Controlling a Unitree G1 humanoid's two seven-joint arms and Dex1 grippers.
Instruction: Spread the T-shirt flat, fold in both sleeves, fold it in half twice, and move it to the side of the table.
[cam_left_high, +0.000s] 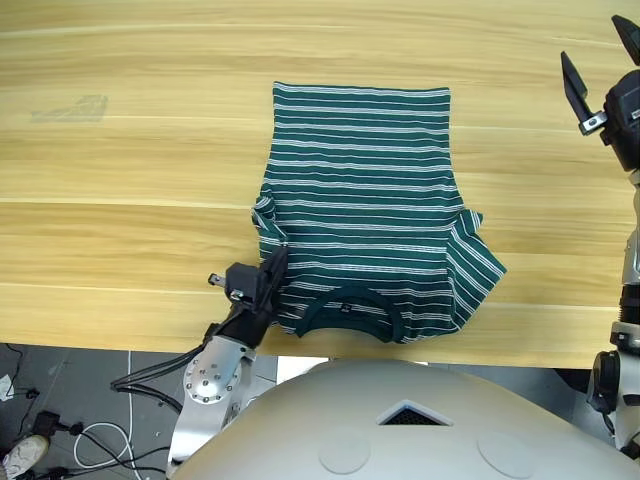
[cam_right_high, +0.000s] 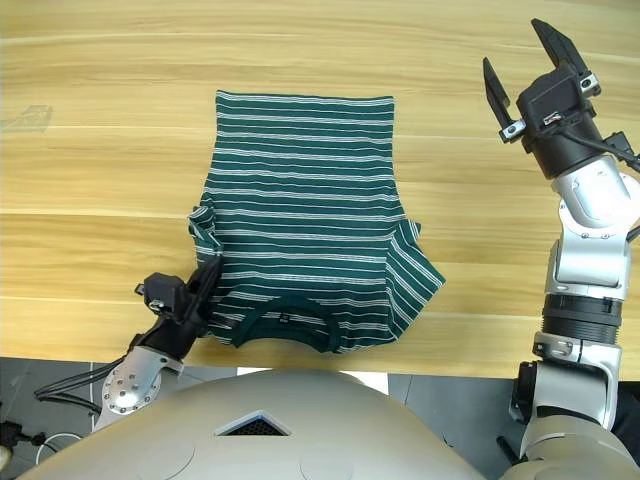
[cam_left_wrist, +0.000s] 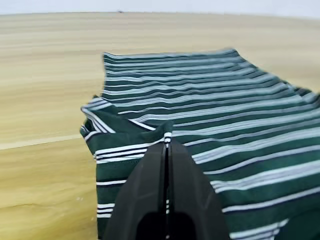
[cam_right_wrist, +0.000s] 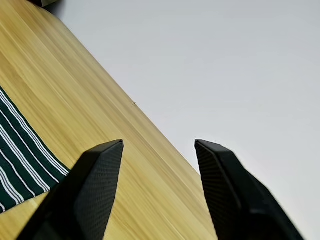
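Left arm: low at the near bench (cam_left_high: 120, 180) edge, angled forward.
Left end effector (cam_left_high: 276, 262): fingers pressed together, pinching the T-shirt (cam_left_high: 360, 190) edge.
Right arm: raised, forearm roughly level.
Right end effector (cam_right_high: 513, 44): fingers spread wide, holding nothing.

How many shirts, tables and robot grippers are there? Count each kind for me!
T-shirt: 1
grippers: 2, the left gripper and the right gripper
table: 1
Total: 4
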